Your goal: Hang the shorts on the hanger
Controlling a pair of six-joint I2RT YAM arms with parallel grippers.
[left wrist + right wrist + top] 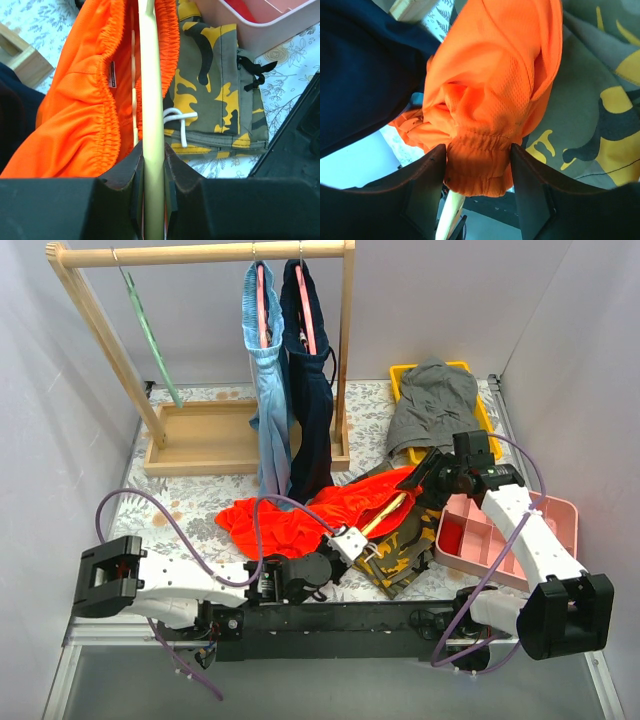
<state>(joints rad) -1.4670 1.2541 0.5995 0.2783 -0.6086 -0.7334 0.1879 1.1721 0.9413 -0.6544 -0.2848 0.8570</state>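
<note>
The orange-red shorts (285,523) lie bunched in the middle of the table. The pale-yellow hanger (386,511) runs up from my left gripper (352,540) into their elastic waistband. In the left wrist view the left gripper (153,151) is shut on the hanger's bar (151,90), with the shorts (82,120) to its left and the bar inside the waistband. My right gripper (425,476) sits at the shorts' right end. In the right wrist view it (479,148) is closing on a bunch of the shorts' waistband (485,100), with the hanger (449,215) showing below.
Camouflage shorts (408,548) lie under and to the right of the orange ones. A pink compartment tray (555,525) is at the right. Grey shorts (432,400) lie on a yellow tray (404,371). A wooden rack (200,254) at the back holds a mint-green hanger (150,330) and two pairs of blue shorts (290,390).
</note>
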